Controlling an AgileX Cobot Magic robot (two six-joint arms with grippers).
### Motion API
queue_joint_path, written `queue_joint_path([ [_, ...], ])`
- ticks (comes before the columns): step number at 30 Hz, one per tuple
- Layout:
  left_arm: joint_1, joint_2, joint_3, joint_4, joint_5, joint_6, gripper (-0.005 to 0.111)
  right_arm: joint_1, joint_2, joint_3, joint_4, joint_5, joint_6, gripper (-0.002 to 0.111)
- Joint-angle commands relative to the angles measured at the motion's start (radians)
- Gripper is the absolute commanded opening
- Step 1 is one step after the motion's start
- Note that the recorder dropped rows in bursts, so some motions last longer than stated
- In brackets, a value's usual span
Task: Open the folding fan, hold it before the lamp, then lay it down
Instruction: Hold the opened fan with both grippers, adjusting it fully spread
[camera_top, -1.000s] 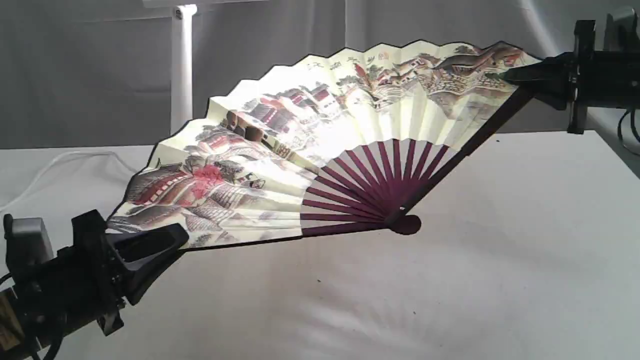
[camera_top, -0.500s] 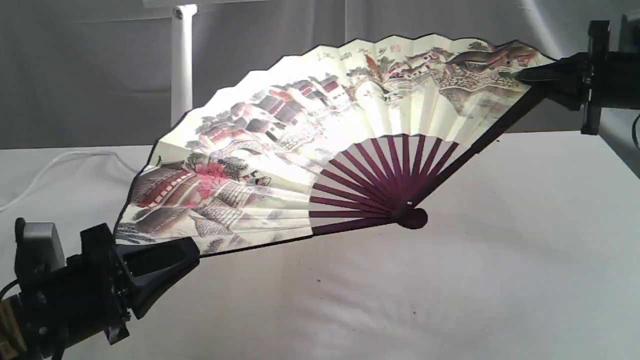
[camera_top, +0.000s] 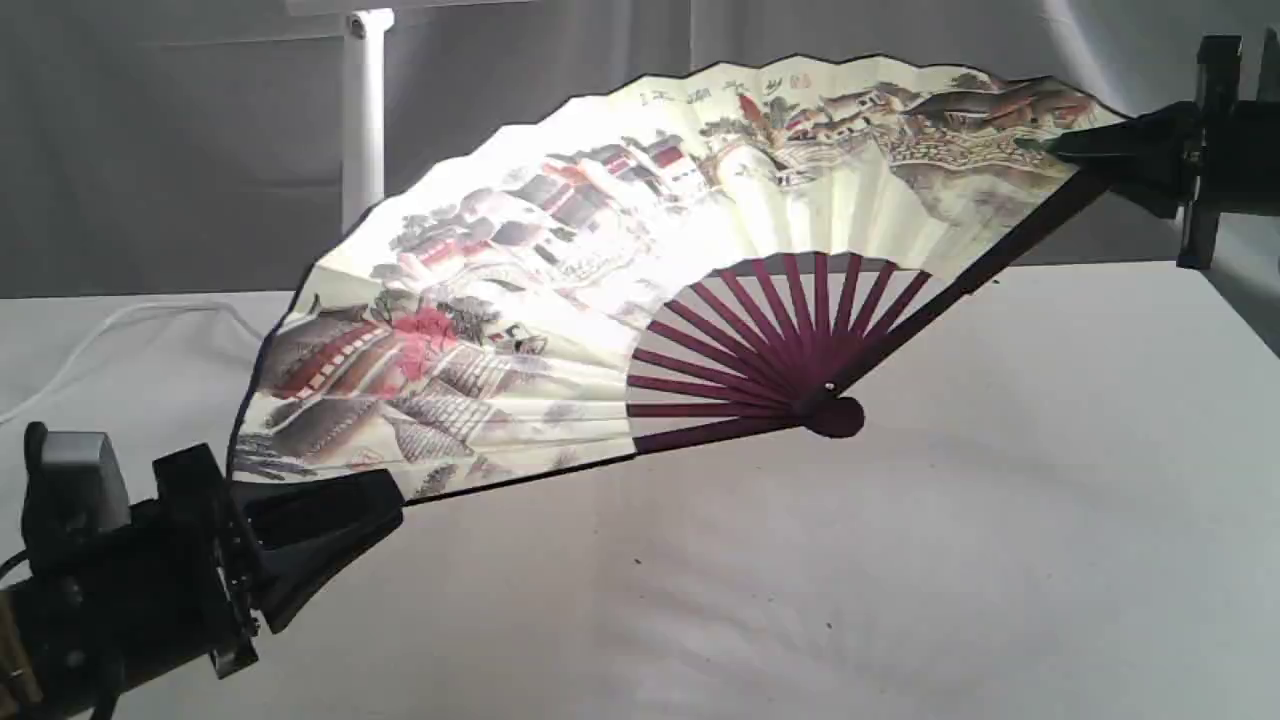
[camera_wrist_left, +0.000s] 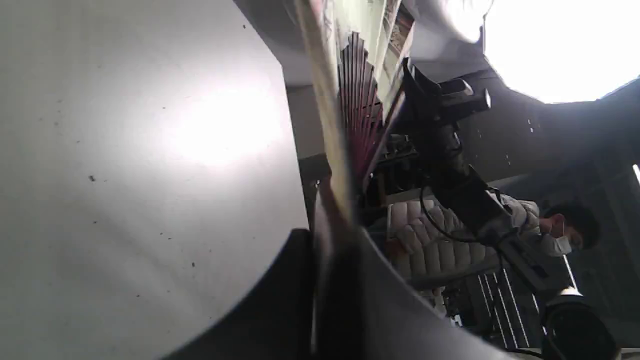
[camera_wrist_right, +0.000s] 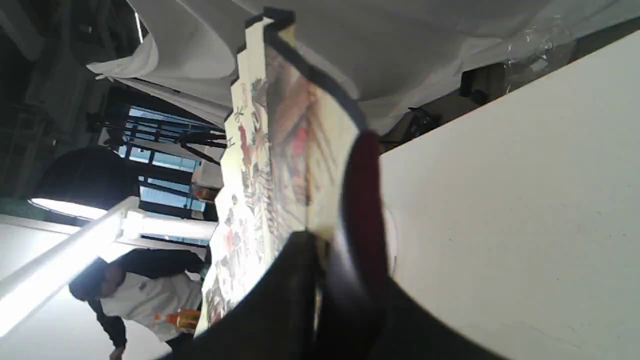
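Observation:
The folding fan (camera_top: 620, 270) is spread wide open above the white table, its cream leaf painted with village houses and its maroon ribs meeting at the pivot. My left gripper (camera_top: 375, 495) is shut on the fan's lower left guard stick. At the upper right, my right gripper (camera_top: 1075, 150) is shut on the other guard. The lamp (camera_top: 363, 130) stands behind the fan's left part, its white post rising out of the frame, light shining through the paper. Each wrist view shows the fan (camera_wrist_left: 335, 165) (camera_wrist_right: 280, 165) edge-on, clamped between dark fingers.
A white cord (camera_top: 110, 325) trails over the table (camera_top: 1000, 520) at the back left. A grey curtain hangs behind the table. The left wrist view shows a person in a mask (camera_wrist_left: 560, 235) beyond the table, and another person (camera_wrist_right: 130, 290) shows in the right wrist view.
Both grippers have carried the open fan a little to the right, and the pivot is still above the table. The grips have not changed.

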Motion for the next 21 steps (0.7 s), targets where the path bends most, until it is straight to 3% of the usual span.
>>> queue_joint_path([
  [1,0.027,-0.077,0.027,-0.023,0.079,-0.009,0.0,-0.073,-0.018,-0.014,0.042,-0.168,-0.067,0.0],
  [7,0.027,-0.159,0.029,-0.031,0.079,-0.069,0.0,-0.073,-0.018,-0.014,0.075,-0.16,-0.038,0.0],
  [12,0.027,-0.164,0.029,-0.053,0.079,-0.085,0.0,-0.073,-0.018,-0.016,0.166,-0.103,-0.023,0.0],
  [21,0.027,-0.164,0.029,-0.064,0.079,-0.119,0.0,-0.073,-0.018,-0.016,0.159,-0.097,0.074,0.0],
])
